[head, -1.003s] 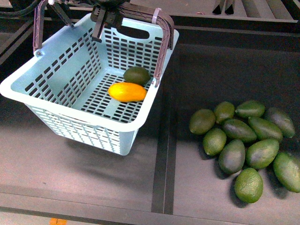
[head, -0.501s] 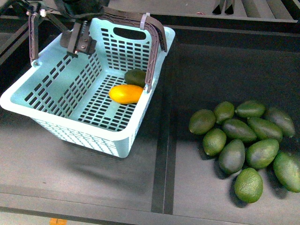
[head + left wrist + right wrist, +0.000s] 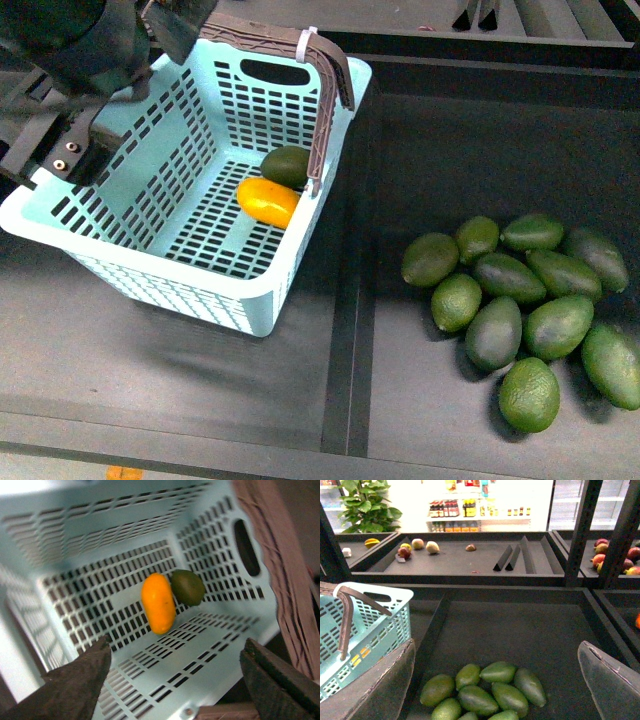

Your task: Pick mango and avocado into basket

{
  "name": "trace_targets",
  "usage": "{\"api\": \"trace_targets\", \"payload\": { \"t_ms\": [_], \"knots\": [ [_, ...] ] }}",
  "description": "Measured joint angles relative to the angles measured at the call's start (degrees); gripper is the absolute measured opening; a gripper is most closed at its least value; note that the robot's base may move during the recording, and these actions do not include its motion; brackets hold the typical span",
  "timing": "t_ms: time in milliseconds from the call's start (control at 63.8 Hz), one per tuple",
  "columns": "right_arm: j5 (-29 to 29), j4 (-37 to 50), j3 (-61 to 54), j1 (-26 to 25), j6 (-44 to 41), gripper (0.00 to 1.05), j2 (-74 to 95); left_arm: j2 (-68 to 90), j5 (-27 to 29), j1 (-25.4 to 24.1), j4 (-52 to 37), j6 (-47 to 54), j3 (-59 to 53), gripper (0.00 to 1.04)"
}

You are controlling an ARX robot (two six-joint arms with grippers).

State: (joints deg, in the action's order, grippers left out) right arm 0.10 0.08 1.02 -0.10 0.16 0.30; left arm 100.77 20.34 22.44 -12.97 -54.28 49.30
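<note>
The left gripper [image 3: 175,680] hangs with jaws wide apart, empty, above the basket [image 3: 100,535] holding mango [image 3: 158,603] touching avocado [image 3: 188,587]; the right gripper [image 3: 495,680] likewise spread, empty.

One basket [image 3: 150,262] holds one mango [image 3: 267,201] and one avocado [image 3: 286,165], while a pile of eleven more avocados [image 3: 520,300] lies loose on the dark shelf [image 3: 450,160], making twelve avocados, one mango and one basket counted in the front view.
</note>
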Motion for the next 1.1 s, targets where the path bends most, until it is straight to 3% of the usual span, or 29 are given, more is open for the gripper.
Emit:
{"api": "trace_targets", "payload": {
  "t_ms": [31,78,125,172,313,470,736,784,846,1097],
  "knots": [
    [-0.02,0.0,0.0,0.0,0.0,0.96,0.0,-1.29,-0.77,-0.83,-9.35,8.96,-5.09,0.66],
    [-0.09,0.0,0.0,0.0,0.0,0.96,0.0,-4.48,-2.45,-3.58,-33.92,29.33,-15.3,0.51],
    [-0.13,0.0,0.0,0.0,0.0,0.96,0.0,-7.39,-3.32,-5.14,-45.33,38.29,-19.04,0.42],
    [-0.13,0.0,0.0,0.0,0.0,0.96,0.0,-11.85,-4.52,-6.78,-49.77,44.87,-22.08,0.32],
    [-0.11,0.0,0.0,0.0,0.0,0.96,0.0,-16.81,-8.41,-9.68,-53.2,51.56,-31.1,0.03],
    [-0.11,0.0,0.0,0.0,0.0,0.96,0.0,-24.5,-11.37,-13.14,-51.41,53.05,-38.07,0.02],
    [-0.11,0.0,0.0,0.0,0.0,0.96,0.0,-42.4,-15.58,-17.46,-40.63,53.44,-45.33,0.02],
    [-0.11,0.0,0.0,0.0,0.0,0.96,0.0,-45.4,-19.21,-19.82,-38.36,53.48,-46.07,0.02],
    [-0.09,0.0,0.0,0.0,0.0,0.96,0.0,-48.96,-19.78,-21.9,-35.63,53.57,-46.75,0.02],
    [-0.11,0.0,0.0,0.0,0.0,0.96,0.0,-61.9,-20.31,-22.18,-24.59,53.64,-48.41,0.02]
  ]
}}
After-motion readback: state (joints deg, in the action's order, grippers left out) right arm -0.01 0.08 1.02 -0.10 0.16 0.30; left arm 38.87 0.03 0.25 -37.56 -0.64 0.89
